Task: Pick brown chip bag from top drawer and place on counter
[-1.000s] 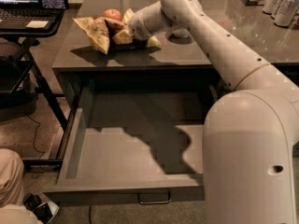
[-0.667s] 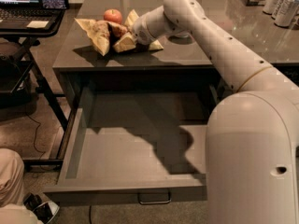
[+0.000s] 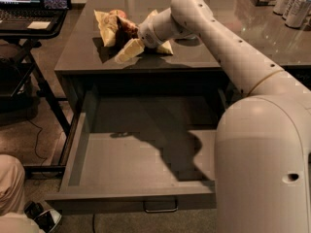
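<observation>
The brown chip bag [image 3: 111, 25] lies crumpled on the counter [image 3: 87, 57] near its left front corner. My gripper [image 3: 132, 39] is just right of the bag, low over the counter, with its fingers [image 3: 127, 51] spread open; one pale finger points down-left past the bag's edge. Whether a finger still touches the bag I cannot tell. My arm reaches in from the lower right across the counter. The top drawer [image 3: 131, 194] is pulled fully out below the counter edge, with nothing in it and its small metal handle [image 3: 160, 208] at the front.
Several cans [image 3: 294, 4] stand at the counter's far right. A laptop on a black stand [image 3: 29, 13] is at the left, beside the counter. A person's knee [image 3: 9, 183] and a shoe [image 3: 43, 217] are at the bottom left.
The gripper has opened wider, still right at the chip bag, which now lies on the counter on its own.
</observation>
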`<state>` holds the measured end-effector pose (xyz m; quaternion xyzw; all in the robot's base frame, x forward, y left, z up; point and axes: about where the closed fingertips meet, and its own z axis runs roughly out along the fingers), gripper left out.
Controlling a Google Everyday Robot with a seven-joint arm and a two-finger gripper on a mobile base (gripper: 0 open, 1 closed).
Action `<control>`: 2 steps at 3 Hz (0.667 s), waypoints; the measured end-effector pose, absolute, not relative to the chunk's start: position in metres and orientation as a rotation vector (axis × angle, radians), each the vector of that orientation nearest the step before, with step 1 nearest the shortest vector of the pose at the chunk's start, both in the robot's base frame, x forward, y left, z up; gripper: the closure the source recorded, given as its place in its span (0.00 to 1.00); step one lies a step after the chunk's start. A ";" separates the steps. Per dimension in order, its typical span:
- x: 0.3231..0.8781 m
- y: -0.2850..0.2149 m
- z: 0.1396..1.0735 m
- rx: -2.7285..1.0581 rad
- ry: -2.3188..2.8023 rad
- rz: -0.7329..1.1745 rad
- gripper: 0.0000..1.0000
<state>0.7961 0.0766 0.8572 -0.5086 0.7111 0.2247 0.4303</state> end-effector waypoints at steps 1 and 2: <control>0.794 0.077 0.858 -1.257 1.760 0.566 0.00; 0.789 0.072 0.872 -1.237 1.764 0.509 0.00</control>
